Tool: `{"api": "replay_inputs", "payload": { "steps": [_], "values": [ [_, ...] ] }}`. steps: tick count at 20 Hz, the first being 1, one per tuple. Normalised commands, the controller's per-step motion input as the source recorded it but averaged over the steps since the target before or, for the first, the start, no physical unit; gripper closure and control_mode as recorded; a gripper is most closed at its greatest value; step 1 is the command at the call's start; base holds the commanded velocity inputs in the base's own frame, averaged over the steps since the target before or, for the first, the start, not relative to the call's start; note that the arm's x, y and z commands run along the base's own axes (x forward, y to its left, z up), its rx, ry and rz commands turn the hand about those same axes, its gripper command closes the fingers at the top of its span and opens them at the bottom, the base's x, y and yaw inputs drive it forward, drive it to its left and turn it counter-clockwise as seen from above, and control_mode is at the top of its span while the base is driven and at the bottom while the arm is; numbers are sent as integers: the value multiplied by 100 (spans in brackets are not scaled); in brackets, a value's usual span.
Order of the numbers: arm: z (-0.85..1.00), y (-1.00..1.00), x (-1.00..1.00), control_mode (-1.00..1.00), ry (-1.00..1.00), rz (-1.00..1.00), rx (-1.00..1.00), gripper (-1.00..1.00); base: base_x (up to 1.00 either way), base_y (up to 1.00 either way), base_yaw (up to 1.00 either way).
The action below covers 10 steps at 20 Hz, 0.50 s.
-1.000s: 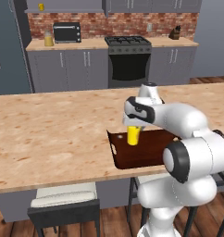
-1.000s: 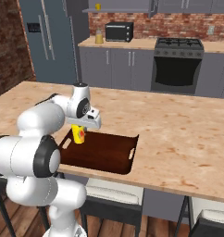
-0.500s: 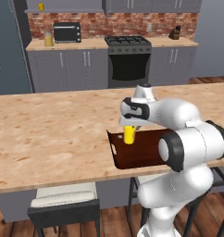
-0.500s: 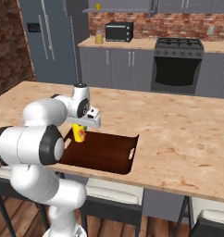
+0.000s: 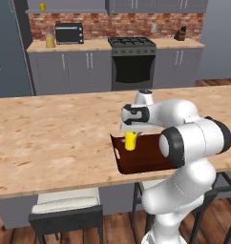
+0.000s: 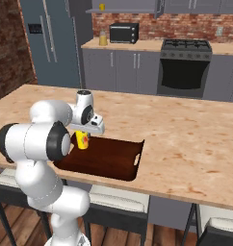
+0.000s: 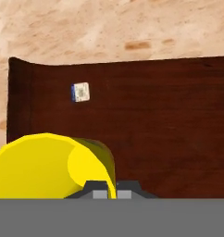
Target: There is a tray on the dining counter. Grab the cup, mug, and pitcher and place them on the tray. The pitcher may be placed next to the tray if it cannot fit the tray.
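Tall bright yellow handleless cup [image 5: 131, 140] hangs pinched by its rim in the closed end effector [image 5: 131, 131], over the flat dark brown tray [image 6: 109, 158] for placement.

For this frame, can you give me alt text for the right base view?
A white robot arm's claw grips a yellow cup over the left end of a dark brown tray on the tan wood dining counter. Behind stand grey cabinets, a black stove and a microwave.

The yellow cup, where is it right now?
The yellow cup is over the left end of the dark tray on the dining counter, held in the shut tool.
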Motion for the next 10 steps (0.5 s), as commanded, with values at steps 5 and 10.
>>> {"api": "replay_inputs", "payload": {
  "steps": [5, 10],
  "values": [
    [-29, 4, 14, -100, 0, 0, 0, 100, 0, 0, 0],
    [-18, 0, 14, -100, 0, 0, 0, 100, 0, 0, 0]
  ]
}}
